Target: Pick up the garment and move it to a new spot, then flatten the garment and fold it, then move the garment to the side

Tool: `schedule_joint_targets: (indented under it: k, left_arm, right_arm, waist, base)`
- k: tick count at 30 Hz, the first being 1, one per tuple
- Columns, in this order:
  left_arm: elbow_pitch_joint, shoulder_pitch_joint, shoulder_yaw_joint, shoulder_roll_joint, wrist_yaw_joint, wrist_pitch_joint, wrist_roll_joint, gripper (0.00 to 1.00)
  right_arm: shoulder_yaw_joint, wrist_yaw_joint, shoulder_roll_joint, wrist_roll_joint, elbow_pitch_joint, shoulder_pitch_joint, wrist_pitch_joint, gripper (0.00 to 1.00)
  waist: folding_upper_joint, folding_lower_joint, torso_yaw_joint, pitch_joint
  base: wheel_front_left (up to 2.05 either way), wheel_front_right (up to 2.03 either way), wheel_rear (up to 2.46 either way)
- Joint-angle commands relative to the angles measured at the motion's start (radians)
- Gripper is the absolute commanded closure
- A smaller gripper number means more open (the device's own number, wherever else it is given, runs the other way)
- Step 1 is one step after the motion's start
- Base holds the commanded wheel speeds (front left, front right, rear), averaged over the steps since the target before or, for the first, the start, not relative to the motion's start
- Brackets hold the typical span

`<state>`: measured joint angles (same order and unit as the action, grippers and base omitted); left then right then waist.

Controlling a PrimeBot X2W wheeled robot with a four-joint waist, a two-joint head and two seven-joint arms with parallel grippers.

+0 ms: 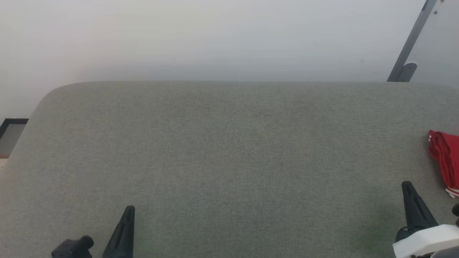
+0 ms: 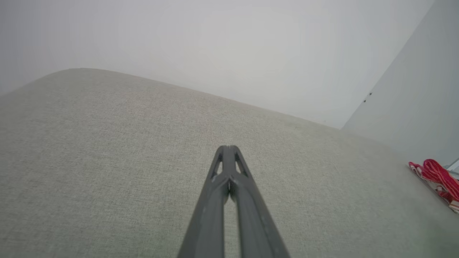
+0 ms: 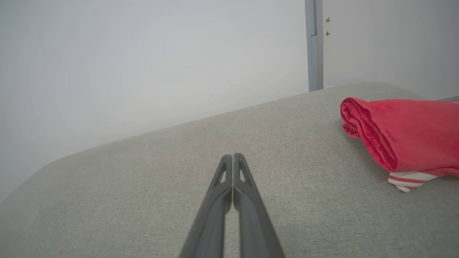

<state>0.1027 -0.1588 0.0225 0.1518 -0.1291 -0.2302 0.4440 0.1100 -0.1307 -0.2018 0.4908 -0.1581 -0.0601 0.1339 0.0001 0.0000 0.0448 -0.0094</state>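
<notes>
My left claw (image 2: 229,149) is closed to the narrowest. In its wrist view the two dark fingers (image 2: 209,215) meet tip against tip, with just a thin slit between them lower down. In the head view I find this left claw (image 1: 129,215) at the lower left, pointing up over the grey cloth-covered bench (image 1: 222,150). It hangs above the cloth, but I cannot tell how far.

My right claw (image 3: 233,157) is in the same state, narrow, with both fingers (image 3: 252,215) pressed together along almost all their length. In the head view the right claw (image 1: 408,191) rises at the lower right, and its pale wrist housing (image 1: 426,240) is below it.

The garment (image 3: 405,132) lies on the bench to the right of the right claw, near it but apart from it. It is a compact folded bundle of red fabric. The rolled layers show at the end that faces the middle of the bench, and a piece of red-and-white striped trim (image 3: 408,179) comes out under its near corner. In the head view the garment (image 1: 446,161) sits at the far right side of the bench and the picture edge cuts it. It is well apart from the left claw.

Behind the bench is a plain pale wall (image 1: 215,36), and a grey metal post (image 1: 408,43) stands at the far right.
</notes>
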Motion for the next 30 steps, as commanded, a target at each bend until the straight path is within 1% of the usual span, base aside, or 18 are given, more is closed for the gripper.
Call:
schedule_joint_targets:
  k: [1, 11, 12, 20, 21, 30]
  left_arm:
    - [-0.007, 0.034, -0.009, 0.004, 0.001, 0.011, 0.058, 1.00]
    - [0.017, 0.070, -0.018, -0.004, 0.000, 0.050, 0.221, 1.00]
    - [0.017, 0.070, -0.018, -0.004, 0.000, 0.050, 0.221, 1.00]
    - [0.033, 0.095, -0.025, -0.011, -0.001, 0.079, 0.338, 1.00]
    - [0.035, 0.100, -0.027, -0.012, -0.001, 0.086, 0.366, 1.00]
    - [0.048, 0.123, -0.036, -0.020, -0.001, 0.117, 0.483, 1.00]
  right_arm:
    - [0.005, 0.000, -0.002, 0.053, 0.011, 0.029, -0.010, 1.00]
    - [0.005, 0.000, 0.019, 0.203, -0.002, 0.050, -0.042, 1.00]
    - [0.005, 0.000, 0.019, 0.203, -0.002, 0.050, -0.042, 1.00]
    - [0.005, 0.000, 0.035, 0.311, -0.011, 0.065, -0.066, 1.00]
    - [0.005, 0.000, 0.038, 0.337, -0.013, 0.068, -0.072, 1.00]
    - [0.005, 0.000, 0.054, 0.445, -0.023, 0.083, -0.097, 1.00]
  waist:
    - [-0.0001, 0.0000, -0.001, 0.000]
    - [-0.0001, 0.0000, -0.005, 0.001]
    - [-0.0001, 0.0000, -0.005, 0.001]
    - [-0.0001, 0.0000, -0.008, 0.002]
    - [-0.0001, 0.0000, -0.008, 0.002]
    - [-0.0001, 0.0000, -0.012, 0.003]
  base:
    - [0.00, 0.00, 0.00]
    - [0.00, 0.00, 0.00]
    - [0.00, 0.00, 0.00]
    - [0.00, 0.00, 0.00]
    - [0.00, 0.00, 0.00]
    - [0.00, 0.00, 0.00]
